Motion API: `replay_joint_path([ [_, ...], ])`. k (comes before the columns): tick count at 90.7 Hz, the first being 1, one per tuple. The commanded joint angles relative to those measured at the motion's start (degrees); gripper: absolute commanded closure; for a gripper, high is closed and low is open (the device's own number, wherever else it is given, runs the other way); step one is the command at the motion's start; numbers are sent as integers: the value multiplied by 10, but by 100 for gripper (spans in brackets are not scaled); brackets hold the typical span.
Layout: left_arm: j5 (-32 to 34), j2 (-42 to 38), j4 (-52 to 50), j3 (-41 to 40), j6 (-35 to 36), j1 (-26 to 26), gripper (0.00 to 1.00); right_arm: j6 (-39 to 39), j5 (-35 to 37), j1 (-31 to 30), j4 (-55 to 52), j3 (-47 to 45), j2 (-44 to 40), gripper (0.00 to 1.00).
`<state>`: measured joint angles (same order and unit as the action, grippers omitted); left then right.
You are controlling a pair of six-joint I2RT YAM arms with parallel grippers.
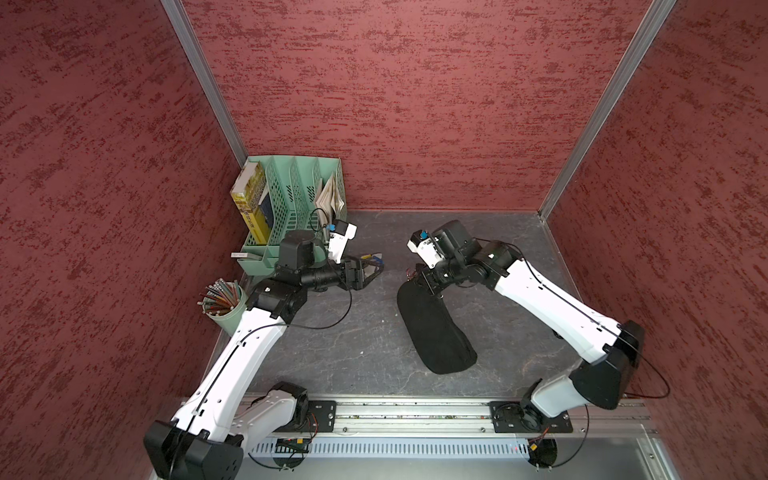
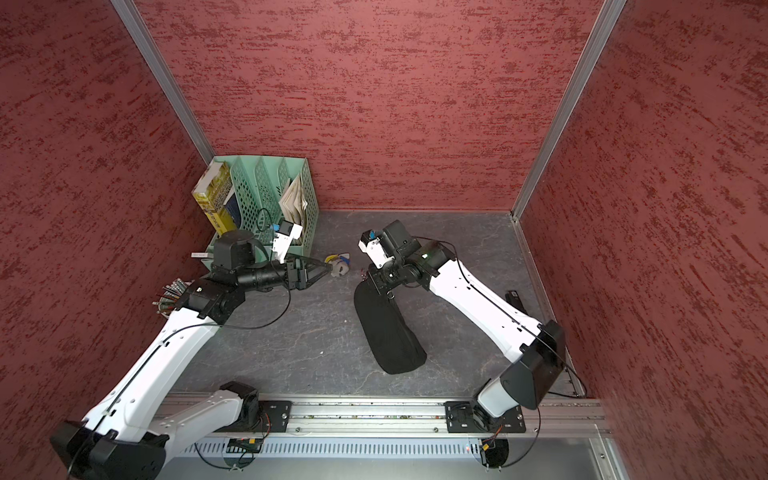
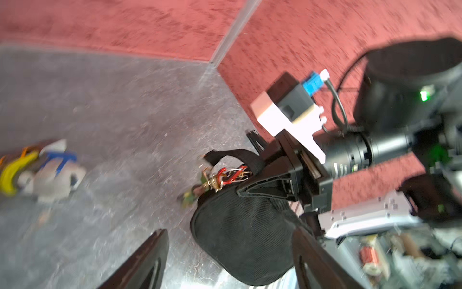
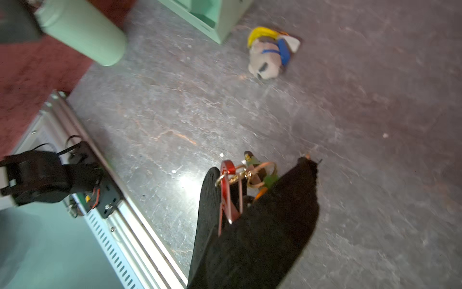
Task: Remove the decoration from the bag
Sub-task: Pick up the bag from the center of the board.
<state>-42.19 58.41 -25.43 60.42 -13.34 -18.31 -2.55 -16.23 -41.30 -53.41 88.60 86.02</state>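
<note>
Nearest us, our left gripper [image 2: 328, 270] gapes, empty; our right gripper [image 3: 250, 191] clamps the bag's [image 1: 432, 328] far end, beside its red-clipped decoration [image 3: 225, 177], mid-worktop.

Walled on three sides in mottled red panels [image 1: 415, 104], joined by aluminium corner posts [image 1: 206, 79]. Floored with a dark grey veined desk [image 1: 353, 345]. Furnished with a mint-green file rack [image 1: 291, 195] in the far left corner.

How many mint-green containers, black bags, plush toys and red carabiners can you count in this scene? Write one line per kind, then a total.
Mint-green containers: 2 (desk organiser, pencil cup)
black bag: 1
plush toy: 1
red carabiner, at the bag's end: 1
Total: 5
</note>
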Motion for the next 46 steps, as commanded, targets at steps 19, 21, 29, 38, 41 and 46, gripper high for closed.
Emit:
replay_joint_path([
  [19, -86, -31, 157, -63, 65, -31, 41, 140, -200, 7, 68, -24, -104, 100],
  [21, -87, -33, 158, -63, 72, -37, 41, 145, -208, 7, 68, -26, -108, 100],
  [29, -88, -45, 156, -65, 98, -59, 42, 163, -242, 7, 64, -28, -120, 100],
  [38, -95, -58, 158, -66, 117, -83, 41, 180, -263, 8, 60, -33, -130, 100],
  [41, -98, -61, 158, -64, 121, -90, 41, 183, -268, 7, 60, -34, -134, 100],
  [46, -105, -62, 156, -60, 126, -102, 40, 191, -279, 8, 57, -36, -139, 100],
])
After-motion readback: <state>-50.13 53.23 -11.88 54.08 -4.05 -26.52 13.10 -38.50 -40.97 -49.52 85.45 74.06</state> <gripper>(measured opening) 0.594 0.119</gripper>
